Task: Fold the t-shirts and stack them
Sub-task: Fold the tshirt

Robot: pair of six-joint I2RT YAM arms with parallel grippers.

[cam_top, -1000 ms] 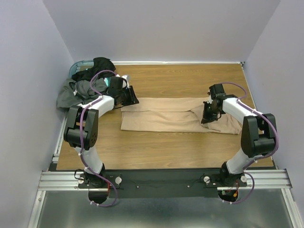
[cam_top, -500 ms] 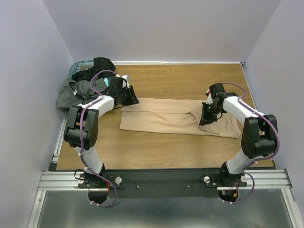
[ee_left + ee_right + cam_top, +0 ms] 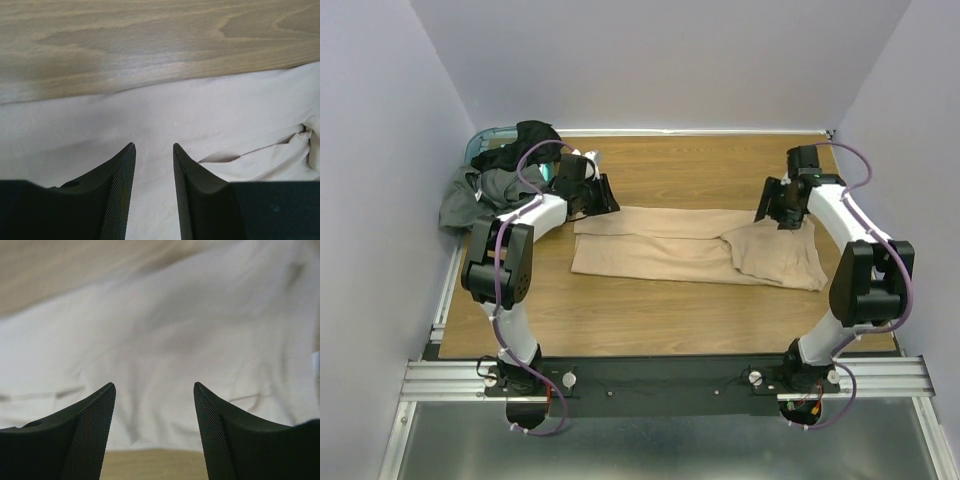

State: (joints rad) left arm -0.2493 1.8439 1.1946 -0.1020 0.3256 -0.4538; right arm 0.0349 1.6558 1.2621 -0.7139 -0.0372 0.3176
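Tan shirt (image 3: 670,250) flat on worktop (image 3: 720,170), long axis left-to-right; left end effector (image 3: 605,196), slightly parted and empty, at its left end, right end effector (image 3: 770,207), released and empty, above its right end

Top view: bright, even, soft overhead light, sharp edge to edge. No glare on table (image 3: 700,170); faint shadows only, hugging arms.

Left wrist view: tan t-shirt (image 3: 200,115) near washed out. Wood grain crisp at 12 o'clock, dim patch at 10. Left fingers (image 3: 117,200) dark.

Right wrist view: soft, blurred beyond the fingers. Shirt overexposed, folds smeared. Right fingers (image 3: 85,440) sharper, mesh readable at 6 o'clock.
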